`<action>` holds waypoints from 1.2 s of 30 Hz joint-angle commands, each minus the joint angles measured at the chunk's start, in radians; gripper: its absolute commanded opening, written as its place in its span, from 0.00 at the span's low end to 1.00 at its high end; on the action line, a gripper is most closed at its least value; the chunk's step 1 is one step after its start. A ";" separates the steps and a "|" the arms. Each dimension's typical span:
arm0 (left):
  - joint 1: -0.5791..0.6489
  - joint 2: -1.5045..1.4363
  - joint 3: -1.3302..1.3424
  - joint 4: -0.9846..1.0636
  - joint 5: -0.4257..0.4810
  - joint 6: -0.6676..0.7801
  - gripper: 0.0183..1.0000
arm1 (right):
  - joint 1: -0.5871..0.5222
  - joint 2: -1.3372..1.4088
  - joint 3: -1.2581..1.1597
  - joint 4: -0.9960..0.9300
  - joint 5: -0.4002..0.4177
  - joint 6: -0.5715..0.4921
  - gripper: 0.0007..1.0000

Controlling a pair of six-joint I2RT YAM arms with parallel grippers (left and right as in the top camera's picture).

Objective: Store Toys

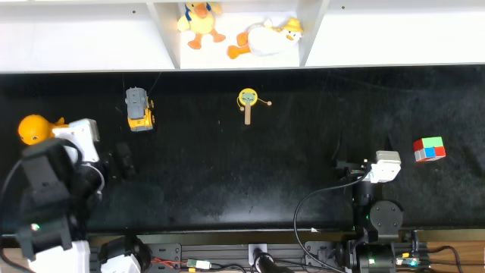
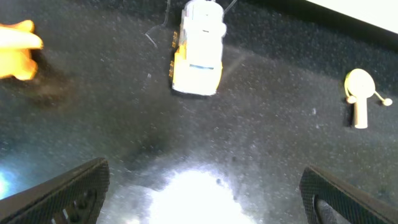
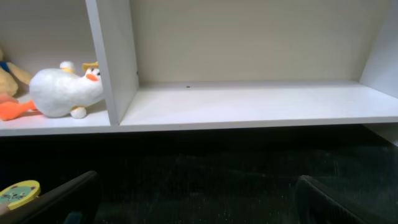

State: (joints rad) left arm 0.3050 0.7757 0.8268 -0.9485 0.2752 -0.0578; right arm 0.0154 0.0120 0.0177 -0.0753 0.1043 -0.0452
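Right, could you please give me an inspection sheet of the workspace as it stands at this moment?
Surface: black table, speckled, with a bright patch of glare in the left wrist view.
Job's things: toy truck, rattle, orange toy and colour cube lie apart on the table; yellow duck and white duck sit in the middle compartment of the shelf.
Clutter: nothing seen.
Grippers: left gripper open, above the table near the truck; right gripper open, facing the shelf; neither holds anything.
Cables: black cables loop by the right arm's base.
Surroundings: the white shelf runs along the table's far edge.
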 commanded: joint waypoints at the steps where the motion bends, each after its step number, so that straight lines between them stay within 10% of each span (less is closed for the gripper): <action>1: 0.137 0.069 0.043 -0.008 0.159 0.220 1.00 | 0.006 -0.008 -0.013 0.005 -0.003 0.005 1.00; 13: 0.394 0.214 0.043 0.019 0.156 0.687 1.00 | 0.006 -0.008 -0.013 0.005 -0.003 0.005 1.00; 36: 0.643 0.418 0.066 0.324 0.063 0.792 1.00 | 0.006 -0.008 -0.013 0.005 -0.003 0.005 1.00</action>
State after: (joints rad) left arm 0.9432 1.1454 0.8532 -0.6609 0.3435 0.7136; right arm 0.0154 0.0120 0.0177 -0.0750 0.1043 -0.0448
